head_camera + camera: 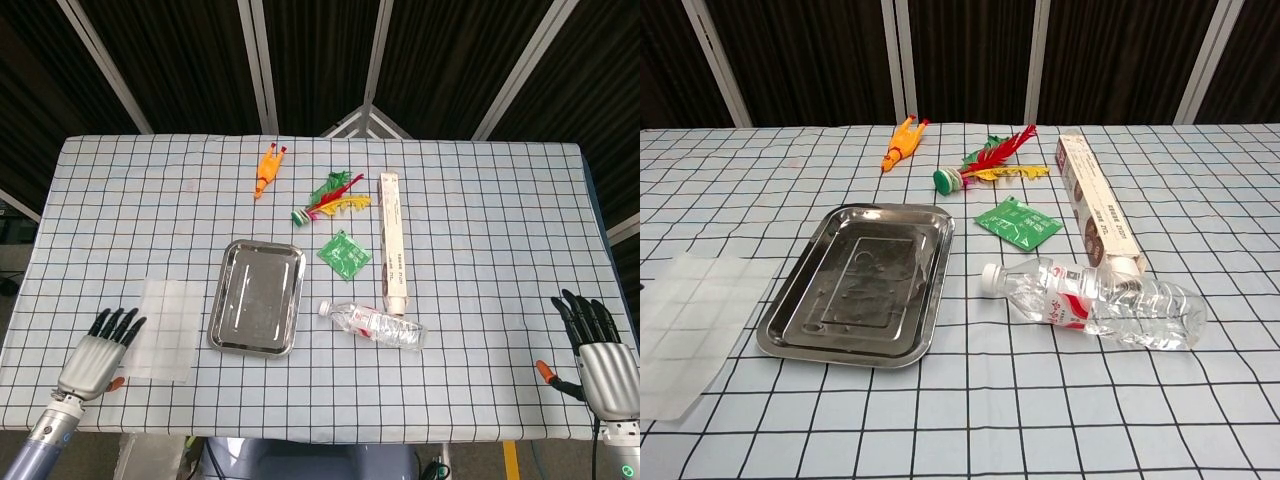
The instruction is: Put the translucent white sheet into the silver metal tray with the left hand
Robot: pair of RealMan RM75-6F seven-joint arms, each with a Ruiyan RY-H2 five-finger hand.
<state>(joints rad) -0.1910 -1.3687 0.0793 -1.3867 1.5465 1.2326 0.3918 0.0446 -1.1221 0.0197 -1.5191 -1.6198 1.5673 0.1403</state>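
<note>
The translucent white sheet (168, 328) (692, 325) lies flat on the checked cloth, just left of the silver metal tray (257, 297) (862, 283), which holds nothing. My left hand (98, 352) hovers at the sheet's near left corner, fingers stretched out and apart, holding nothing; its fingertips reach the sheet's left edge. My right hand (596, 352) hovers at the table's near right corner, fingers spread, holding nothing. Only a bit of my left hand's fingers shows in the chest view.
A clear plastic bottle (375, 324) lies right of the tray. Beyond it are a green packet (344, 253), a long beige box (393, 240), a feathered shuttlecock (330, 198) and an orange rubber chicken (268, 169).
</note>
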